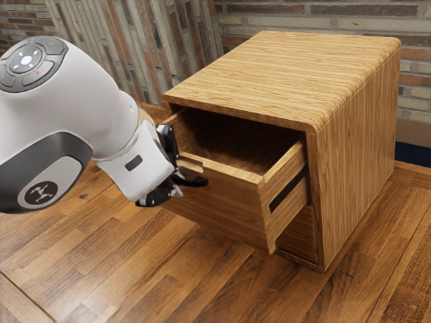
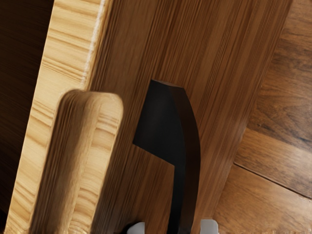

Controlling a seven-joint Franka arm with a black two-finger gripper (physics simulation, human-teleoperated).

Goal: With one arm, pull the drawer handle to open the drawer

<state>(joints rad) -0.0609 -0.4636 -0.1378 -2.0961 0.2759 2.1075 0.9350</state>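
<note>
My gripper [image 1: 186, 159] stands wide at the drawer [image 1: 229, 202] front, straddling the curved black handle [image 1: 192, 163]. One light-grey fingertip [image 2: 178, 146] sits just beside it (a sliver of front between). The drawer juts well out of the cabinet [image 1: 350, 148].

I see a cabinet [image 1: 289, 74] of honey-coloured wood with fine straight stripes. Its drawer [image 1: 222, 202] matches, darker brown inside. The handle [image 2: 78, 161] is black and curved. At nine o'clock my arm [image 1: 74, 114] is white with grey panels and the gripper [image 1: 180, 163] black. The table [image 1: 135, 269] shows dark brown planks, and at twelve o'clock the brick wall [image 1: 323, 13] is grey-brown.
</note>
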